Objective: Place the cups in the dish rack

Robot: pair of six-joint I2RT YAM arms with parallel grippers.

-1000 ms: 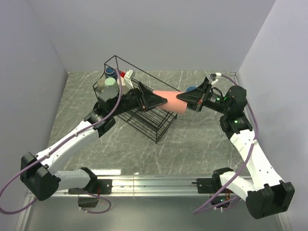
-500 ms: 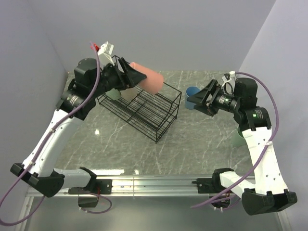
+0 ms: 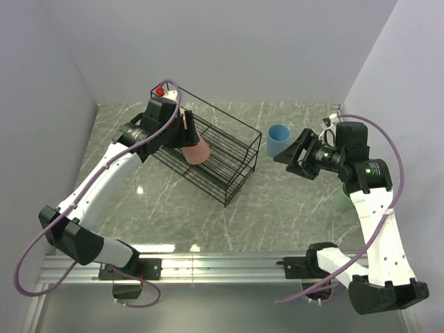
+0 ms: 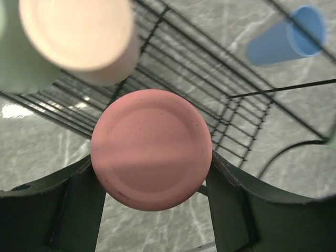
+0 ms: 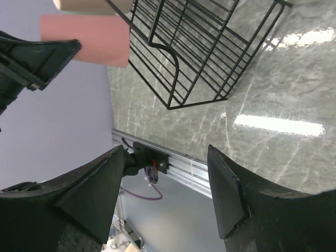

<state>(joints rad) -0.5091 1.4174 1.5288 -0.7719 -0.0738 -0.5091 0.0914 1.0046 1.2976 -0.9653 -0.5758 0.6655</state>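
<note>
**Left gripper.** The left gripper [image 4: 153, 167] is clamped on the pink cup [image 4: 151, 149]. In the left wrist view the cup's flat base faces the camera and sits between the two fingers, one pressed against each side. The jaws stand wide because the cup fills them.

**Pink cup position.** The cup is held mouth down over the left half of the dish rack [image 3: 225, 163], with its wider rim towards the wire floor. Whether the rim already touches the wires cannot be told from any view.

**Right gripper.** The right gripper [image 3: 290, 154] is released, with its fingers spread and nothing between them. The right wrist view shows the edge of the tabletop [image 3: 277, 201] and the metal rail through the gap. This gripper hangs above the tabletop, to the right of the rack and apart from it, and points towards it.

**Other cups.**
- The blue cup [image 3: 279, 139] stands upright on the tabletop, between the right end of the rack and the right gripper. It is just beside the gripper and not in its jaws.
- The beige cup [image 4: 79, 37] sits base up just beyond the pink cup, inside the rack frame.
- A pale green shape at the left edge of the left wrist view is probably another cup.
- The green cup [image 3: 340, 202] stands on the tabletop at the far right, partly hidden behind the right arm.
</note>
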